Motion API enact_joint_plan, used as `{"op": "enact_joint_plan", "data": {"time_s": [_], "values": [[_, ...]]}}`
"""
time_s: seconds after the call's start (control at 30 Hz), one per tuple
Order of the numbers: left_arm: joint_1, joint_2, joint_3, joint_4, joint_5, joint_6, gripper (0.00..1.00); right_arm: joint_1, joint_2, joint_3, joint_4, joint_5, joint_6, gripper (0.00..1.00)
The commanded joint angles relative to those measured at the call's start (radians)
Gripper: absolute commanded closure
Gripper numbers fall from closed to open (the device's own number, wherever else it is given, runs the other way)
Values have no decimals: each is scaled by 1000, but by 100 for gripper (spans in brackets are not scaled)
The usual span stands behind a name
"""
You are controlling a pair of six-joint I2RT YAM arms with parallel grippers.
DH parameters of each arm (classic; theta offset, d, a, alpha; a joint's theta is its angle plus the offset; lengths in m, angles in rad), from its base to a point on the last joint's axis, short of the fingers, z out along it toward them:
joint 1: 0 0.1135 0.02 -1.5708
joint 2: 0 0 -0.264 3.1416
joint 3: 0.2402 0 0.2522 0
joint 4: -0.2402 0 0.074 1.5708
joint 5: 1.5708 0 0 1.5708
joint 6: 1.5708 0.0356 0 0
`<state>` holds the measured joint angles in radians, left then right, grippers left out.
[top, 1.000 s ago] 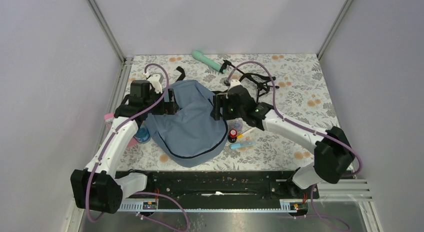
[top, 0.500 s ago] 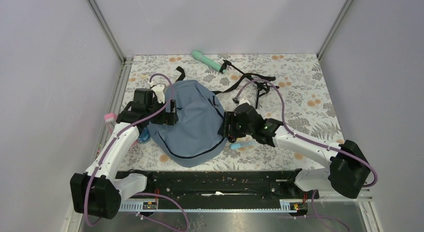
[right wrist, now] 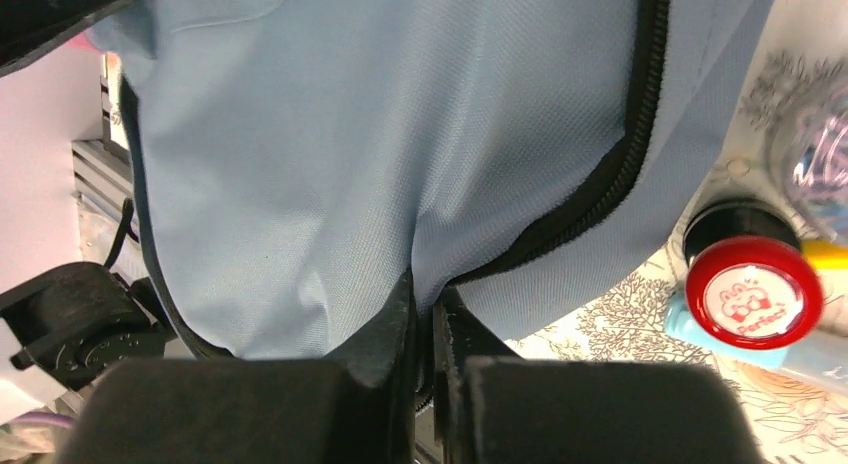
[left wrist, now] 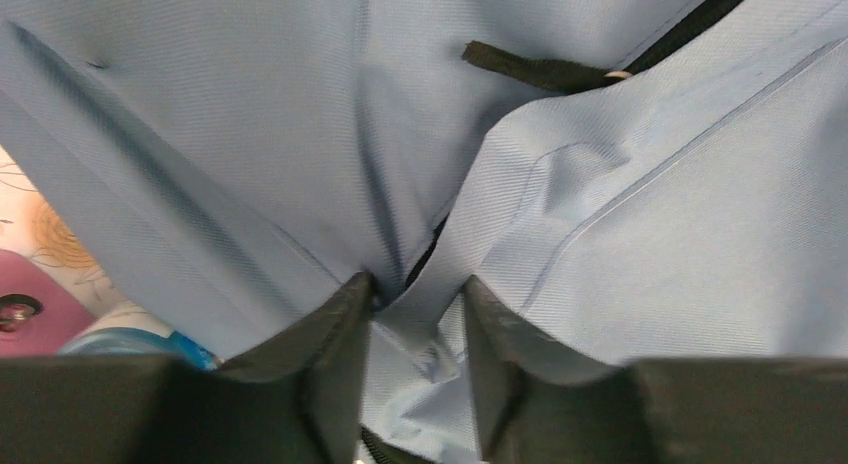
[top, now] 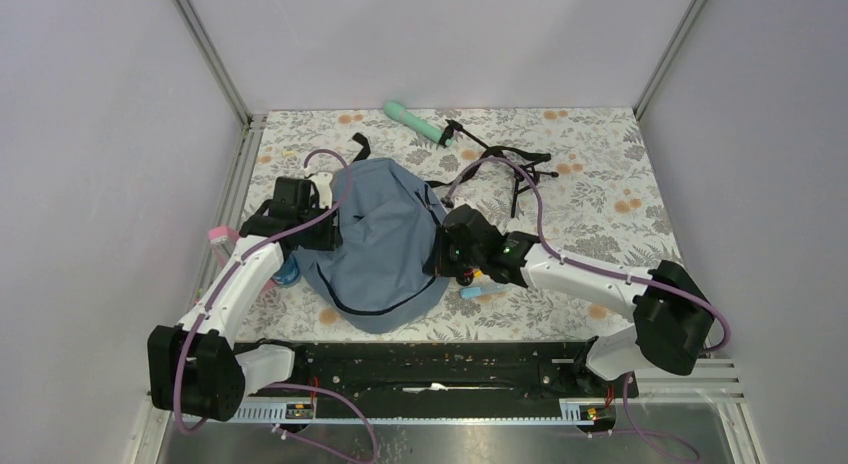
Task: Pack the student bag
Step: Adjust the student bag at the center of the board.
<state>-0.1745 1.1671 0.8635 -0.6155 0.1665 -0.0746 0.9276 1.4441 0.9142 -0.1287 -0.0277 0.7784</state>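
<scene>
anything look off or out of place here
The student bag lies crumpled, its fabric pinched by the left claw and the right claw. A red-capped stamp sits loose beside it, not packed.

Lab test cell, white walls (top: 430, 44), aluminium frame (top: 208, 52), floral-patterned table (top: 600, 174).

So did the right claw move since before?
Yes. The right gripper has come toward the near edge, farther from the mint-green tube at the back, and now pinches the student bag.

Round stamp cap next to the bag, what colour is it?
Red rim, white printed centre; the stamp cap shows best in the right wrist view.
</scene>
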Motion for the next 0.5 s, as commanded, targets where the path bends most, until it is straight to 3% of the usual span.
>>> {"op": "enact_joint_plan", "data": {"time_s": [0.0, 0.1, 0.2, 0.47], "values": [[-17, 2, 29, -6, 66, -7, 74, -11, -7, 180, 14, 23, -85, 100], [-38, 5, 44, -3, 100, -6, 90, -53, -16, 263, -22, 23, -162, 100], [-64, -7, 67, 22, 144, -32, 99, -112, 5, 353, -80, 22, -261, 100], [-162, -7, 110, 180, 301, -171, 100, -258, 166, 525, -107, 22, -489, 100]]}}
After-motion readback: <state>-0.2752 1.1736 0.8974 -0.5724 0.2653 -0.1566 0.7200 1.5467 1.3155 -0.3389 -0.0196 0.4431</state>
